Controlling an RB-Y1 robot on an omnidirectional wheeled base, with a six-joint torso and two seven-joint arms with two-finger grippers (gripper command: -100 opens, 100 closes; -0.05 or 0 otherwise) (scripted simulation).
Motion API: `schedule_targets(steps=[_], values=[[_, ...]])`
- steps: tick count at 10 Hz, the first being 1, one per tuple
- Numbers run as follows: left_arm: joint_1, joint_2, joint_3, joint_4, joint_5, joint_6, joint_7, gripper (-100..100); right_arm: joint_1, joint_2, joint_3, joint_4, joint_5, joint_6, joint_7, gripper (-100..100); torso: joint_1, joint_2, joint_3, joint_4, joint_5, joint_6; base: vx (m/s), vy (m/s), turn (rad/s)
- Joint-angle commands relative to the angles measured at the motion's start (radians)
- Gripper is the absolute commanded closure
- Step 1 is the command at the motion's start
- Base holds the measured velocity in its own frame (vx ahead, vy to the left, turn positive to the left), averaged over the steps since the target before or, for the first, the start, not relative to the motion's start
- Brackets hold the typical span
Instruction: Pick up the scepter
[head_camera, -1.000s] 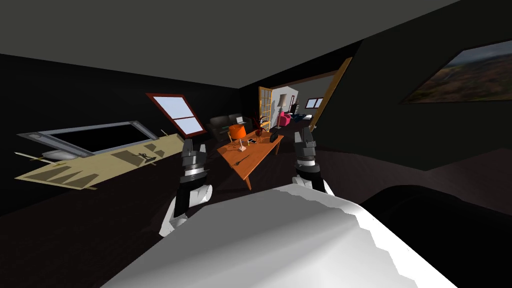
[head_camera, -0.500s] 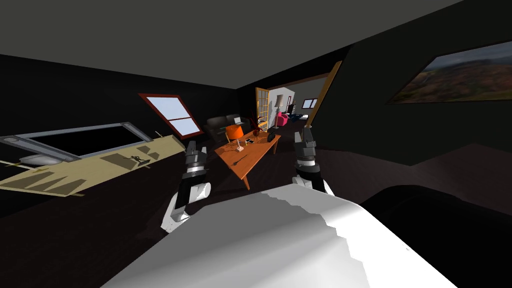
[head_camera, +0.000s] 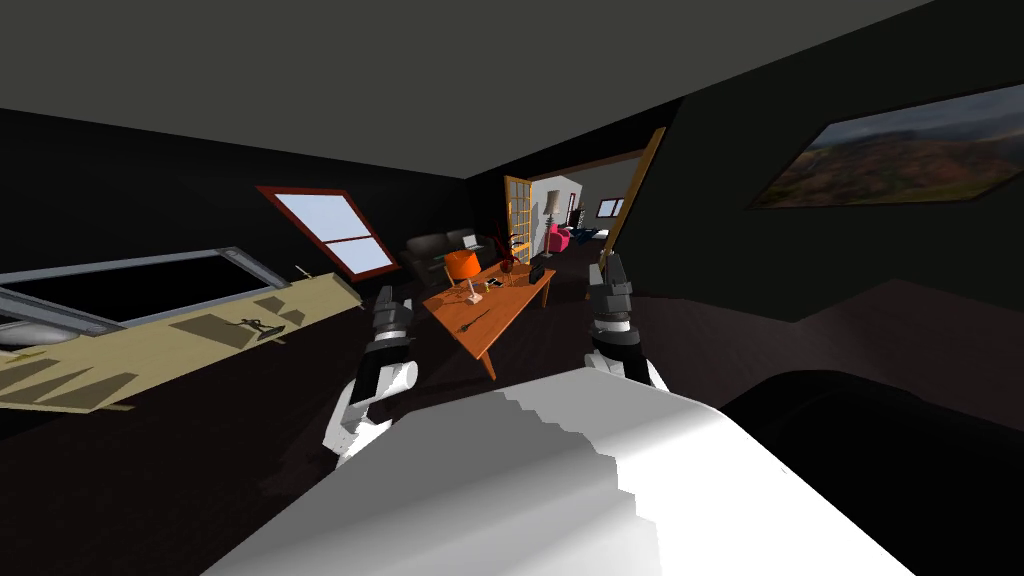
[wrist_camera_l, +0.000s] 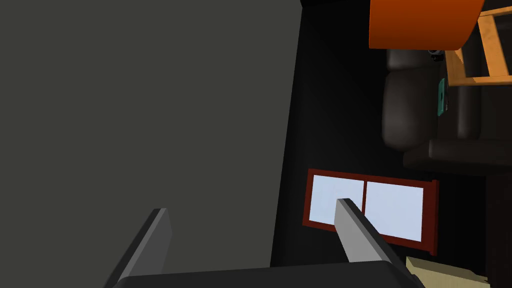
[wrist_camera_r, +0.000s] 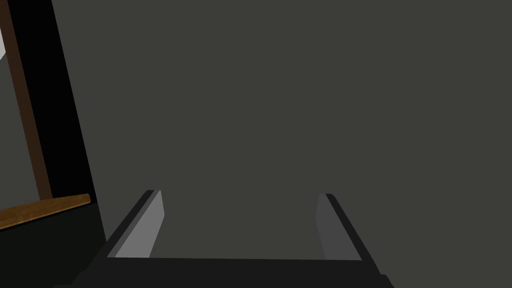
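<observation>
The base has moved in the last second (the view shifts; nothing on the table (head_camera: 505, 310) moves). The scepter (head_camera: 472, 325), a slim dark rod, lies at the table's near end. The left gripper (head_camera: 394, 300) and right gripper (head_camera: 612, 268) are both spread and empty, well short of the table, so more approach is likely needed.

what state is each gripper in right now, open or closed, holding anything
Left gripper: open, holding nothing.
Right gripper: open, holding nothing.
</observation>
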Motion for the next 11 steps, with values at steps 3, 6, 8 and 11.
schedule_targets(steps=[3,6,8,11], values=[[-0.061,0.026,0.065,0.105,0.031,0.098,0.036,-100,0.0,0.0,0.0,0.0,0.0,0.0,0.0,0,0.0,0.0,0.0,0.0,0.0,0.0,-0.017,-0.039,-0.093],[-0.085,0.034,0.093,0.157,0.046,0.175,0.049,-100,0.0,0.0,0.0,0.0,0.0,0.0,0.0,0,0.0,-0.001,0.0,0.0,0.0,0.0,-0.009,-0.037,-0.101],[-0.108,0.044,0.121,0.211,0.063,0.227,0.062,-100,0.0,0.0,0.0,0.0,0.0,0.0,0.0,0,0.0,-0.001,-0.001,0.0,0.0,0.0,0.003,-0.04,-0.098],[-0.15,0.063,0.178,0.314,0.102,0.312,0.083,-100,0.0,0.0,0.0,0.0,0.0,0.0,0.0,0,0.001,-0.001,-0.001,0.0,0.0,0.0,0.005,-0.038,-0.131]])
